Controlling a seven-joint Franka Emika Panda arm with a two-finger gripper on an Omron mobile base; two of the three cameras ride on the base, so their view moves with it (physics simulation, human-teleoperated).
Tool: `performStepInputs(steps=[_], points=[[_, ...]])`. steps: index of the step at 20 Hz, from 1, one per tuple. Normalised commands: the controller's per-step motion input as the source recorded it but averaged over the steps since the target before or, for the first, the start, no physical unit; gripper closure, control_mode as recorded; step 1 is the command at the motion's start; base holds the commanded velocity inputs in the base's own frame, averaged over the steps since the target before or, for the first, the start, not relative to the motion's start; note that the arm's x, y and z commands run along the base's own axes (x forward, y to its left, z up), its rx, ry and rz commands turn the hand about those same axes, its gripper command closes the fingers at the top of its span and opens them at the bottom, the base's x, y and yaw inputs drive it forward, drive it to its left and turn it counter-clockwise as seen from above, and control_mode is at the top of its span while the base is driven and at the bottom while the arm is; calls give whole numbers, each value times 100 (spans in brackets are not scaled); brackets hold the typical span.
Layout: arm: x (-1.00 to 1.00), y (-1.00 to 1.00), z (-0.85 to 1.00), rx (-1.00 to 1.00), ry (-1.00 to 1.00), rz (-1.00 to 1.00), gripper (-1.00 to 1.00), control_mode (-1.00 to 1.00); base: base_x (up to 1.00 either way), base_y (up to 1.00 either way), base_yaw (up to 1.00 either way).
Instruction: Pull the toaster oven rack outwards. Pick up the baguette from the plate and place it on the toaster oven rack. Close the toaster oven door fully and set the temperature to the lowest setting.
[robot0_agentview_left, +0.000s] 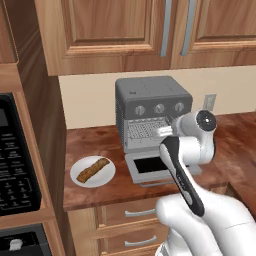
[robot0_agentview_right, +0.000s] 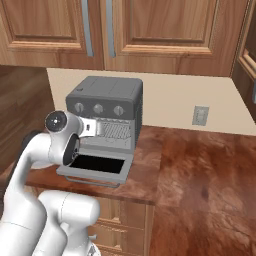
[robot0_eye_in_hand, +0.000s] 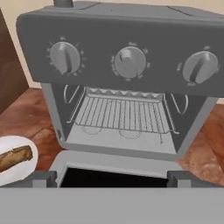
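The dark-grey toaster oven (robot0_agentview_left: 152, 95) (robot0_agentview_right: 107, 95) (robot0_eye_in_hand: 122, 35) stands on the counter against the wall. Its door (robot0_agentview_left: 150, 165) (robot0_agentview_right: 97, 164) (robot0_eye_in_hand: 113, 162) is folded down flat. The wire rack (robot0_agentview_left: 142, 130) (robot0_agentview_right: 116, 131) (robot0_eye_in_hand: 124, 113) lies inside the cavity. My gripper (robot0_agentview_left: 164, 131) (robot0_agentview_right: 95, 128) (robot0_eye_in_hand: 111, 178) hovers open above the lowered door, facing the opening, with nothing between its fingers. To the oven's left the baguette (robot0_agentview_left: 93, 169) (robot0_eye_in_hand: 13, 158) lies on the white plate (robot0_agentview_left: 80, 177) (robot0_eye_in_hand: 15, 176).
A black microwave (robot0_agentview_left: 15, 160) fills the left cabinet niche. Wood cabinets hang above the oven, drawers sit below the counter edge. A wall outlet (robot0_agentview_left: 210, 101) (robot0_agentview_right: 200, 115) is right of the oven. Bare counter (robot0_agentview_right: 200, 165) stretches to the right.
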Motion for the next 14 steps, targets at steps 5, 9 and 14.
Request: performStepInputs(steps=[5, 9, 14], points=[[41, 0, -16, -1, 0, 0, -100, -100, 0, 0, 0], [37, 0, -21, -4, 0, 0, -100, -100, 0, 0, 0], [24, 0, -33, -10, 0, 1, -100, -100, 0, 0, 0]])
